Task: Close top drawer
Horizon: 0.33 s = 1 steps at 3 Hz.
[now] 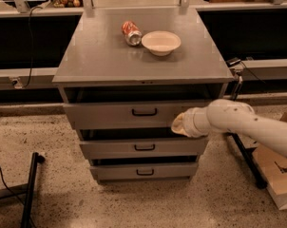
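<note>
We're seeing the gripper [179, 125] backing away from the top drawer [105, 115] right of its handle [144, 111]; can't tell its grip state; drawer's sticking out slightly under the cabinet top; red can [131, 32] lying sideways, label unreadable; bowl [161, 42] looking empty.

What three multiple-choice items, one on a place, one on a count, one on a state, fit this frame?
1. Where is the gripper?
A) above the bowl
B) near the right part of the top drawer's front
C) down on the floor

2. How many drawers does the cabinet show?
A) two
B) three
C) five

3. How does the red can sit?
A) upright
B) inside the bowl
C) on its side

Answers:
1 B, the arm's tip is near that front, right of the handle.
2 B, three handled fronts are stacked.
3 C, its length lies along the cabinet top.
</note>
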Motion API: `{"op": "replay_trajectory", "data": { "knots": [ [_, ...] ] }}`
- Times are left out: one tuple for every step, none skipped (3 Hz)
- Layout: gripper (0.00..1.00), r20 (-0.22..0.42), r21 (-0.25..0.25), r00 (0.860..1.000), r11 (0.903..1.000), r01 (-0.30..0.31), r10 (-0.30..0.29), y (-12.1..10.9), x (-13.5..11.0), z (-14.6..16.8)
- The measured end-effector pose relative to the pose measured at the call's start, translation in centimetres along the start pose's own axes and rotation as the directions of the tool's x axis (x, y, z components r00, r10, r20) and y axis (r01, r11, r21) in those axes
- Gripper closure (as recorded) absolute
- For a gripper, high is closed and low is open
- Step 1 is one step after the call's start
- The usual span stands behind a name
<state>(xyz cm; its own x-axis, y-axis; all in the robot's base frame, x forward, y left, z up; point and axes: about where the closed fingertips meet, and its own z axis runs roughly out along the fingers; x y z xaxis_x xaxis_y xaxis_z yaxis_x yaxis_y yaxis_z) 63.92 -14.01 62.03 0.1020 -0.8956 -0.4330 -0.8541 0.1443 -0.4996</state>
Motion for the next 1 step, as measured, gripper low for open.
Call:
{"op": "replay_trajectory", "data": {
  "knots": [
    [1.00, 0.002, -0.050, 1.000, 0.9987, -0.012, 0.012, 4.65, -0.49, -1.89]
  ]
}}
